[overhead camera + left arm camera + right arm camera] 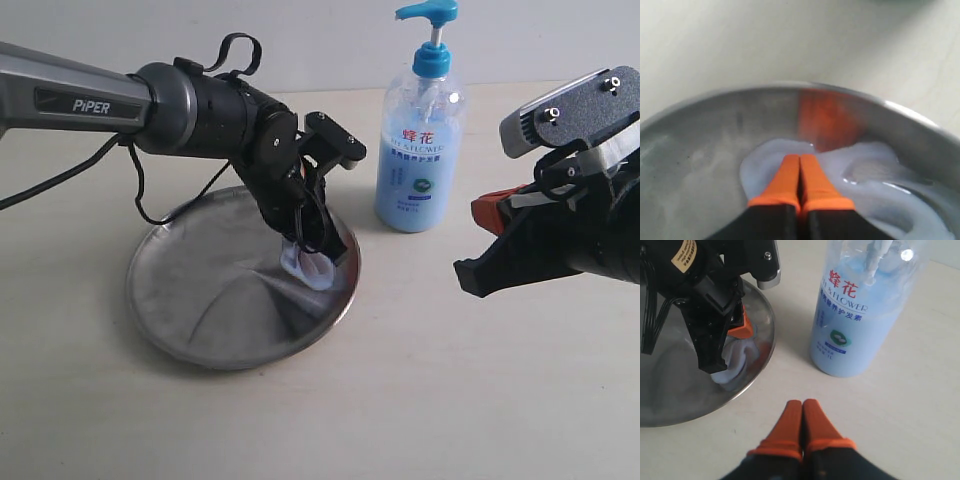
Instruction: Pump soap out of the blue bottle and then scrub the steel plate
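The steel plate (200,290) lies on the pale table, left of the blue bottle (420,160), which stands upright with its pump head on. My left gripper (318,250) is shut, tips down inside the plate near its right rim. They rest in a glossy pale blue mass of soap (875,170) spread over the metal (700,130). I see nothing between the fingers (787,175). My right gripper (802,402) is shut and empty, hovering over bare table in front of the bottle (860,315), right of the plate (670,390). It touches neither.
The left arm's black cable (150,190) loops down over the plate's back rim. The right arm's body (580,220) fills the right edge of the exterior view. Bare tabletop (400,400) runs along the front.
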Controlling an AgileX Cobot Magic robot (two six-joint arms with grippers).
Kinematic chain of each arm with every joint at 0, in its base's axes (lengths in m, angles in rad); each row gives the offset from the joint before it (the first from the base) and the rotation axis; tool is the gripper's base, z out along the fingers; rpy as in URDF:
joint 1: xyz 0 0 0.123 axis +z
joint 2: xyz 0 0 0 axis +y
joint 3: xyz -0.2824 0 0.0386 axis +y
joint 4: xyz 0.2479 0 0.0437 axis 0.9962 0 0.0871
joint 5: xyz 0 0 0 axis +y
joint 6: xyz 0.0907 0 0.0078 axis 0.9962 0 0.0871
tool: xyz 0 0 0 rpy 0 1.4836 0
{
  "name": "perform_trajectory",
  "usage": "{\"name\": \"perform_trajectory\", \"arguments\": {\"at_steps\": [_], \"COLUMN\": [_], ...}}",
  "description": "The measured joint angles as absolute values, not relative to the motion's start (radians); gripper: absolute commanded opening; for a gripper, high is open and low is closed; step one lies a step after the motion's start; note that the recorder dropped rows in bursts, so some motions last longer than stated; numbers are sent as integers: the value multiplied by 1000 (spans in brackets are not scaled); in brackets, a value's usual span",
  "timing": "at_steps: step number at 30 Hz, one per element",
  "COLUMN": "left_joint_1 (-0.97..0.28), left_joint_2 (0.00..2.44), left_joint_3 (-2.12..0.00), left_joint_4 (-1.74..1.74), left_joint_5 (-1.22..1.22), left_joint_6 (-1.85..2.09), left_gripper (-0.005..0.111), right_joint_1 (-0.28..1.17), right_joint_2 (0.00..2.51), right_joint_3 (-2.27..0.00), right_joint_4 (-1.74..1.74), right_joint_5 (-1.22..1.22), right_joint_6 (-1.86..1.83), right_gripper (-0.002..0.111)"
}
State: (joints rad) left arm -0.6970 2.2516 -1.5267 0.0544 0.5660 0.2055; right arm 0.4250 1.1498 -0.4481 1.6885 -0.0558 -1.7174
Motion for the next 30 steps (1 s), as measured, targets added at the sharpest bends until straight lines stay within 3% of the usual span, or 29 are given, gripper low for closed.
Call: {"name": "perform_trajectory", "arguments": {"at_steps": [17, 30], "left_joint_1": [-697, -629], "left_joint_2": [2102, 1803], "left_joint_3": [-1493, -1284], "left_joint_4": [-5, -105], "left_joint_5": [683, 703], "left_joint_6": [184, 184], "left_gripper": [0, 0], "right_joint_1": [425, 425], "right_joint_2": [1150, 1150], "right_joint_3": [-448, -448], "right_joint_4": [1689, 1689], "right_joint_5": [-56, -56], "right_joint_6": [-1717, -1717], "right_gripper": [0, 0]}}
